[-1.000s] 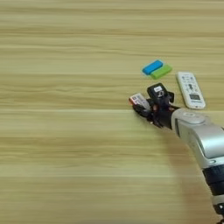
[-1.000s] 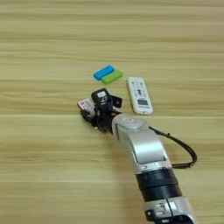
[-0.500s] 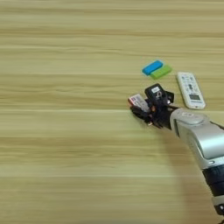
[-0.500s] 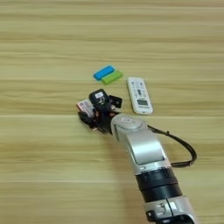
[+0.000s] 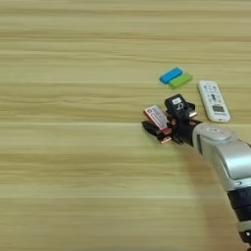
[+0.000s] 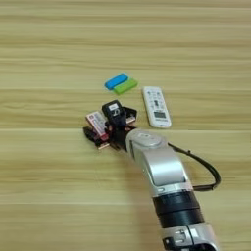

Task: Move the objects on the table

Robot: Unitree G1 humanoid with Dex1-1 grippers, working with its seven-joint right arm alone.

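Tan table, right gripper at the box, which lies mid-table just left of the gripper's camera housing, long axis running up-left to down-right (finger state: cannot tell), remote further right, apart.

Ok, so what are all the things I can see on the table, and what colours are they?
White box with red edging: one, white and red, middle of the table, right at the claw's tip.
Camera housing: one, black with a small white mark, just right of the box, part of the claw.
Blue piece: one, blue, further back, touching the green piece.
Green piece: one, green, right beside the blue one.
Remote: one, white with buttons, right of the claw, lying apart.
Table: one, light tan wood.
Cable: one, black, looping beside the arm.
Arm: one, silver, from the bottom edge.
Claw: one, black, at the box.
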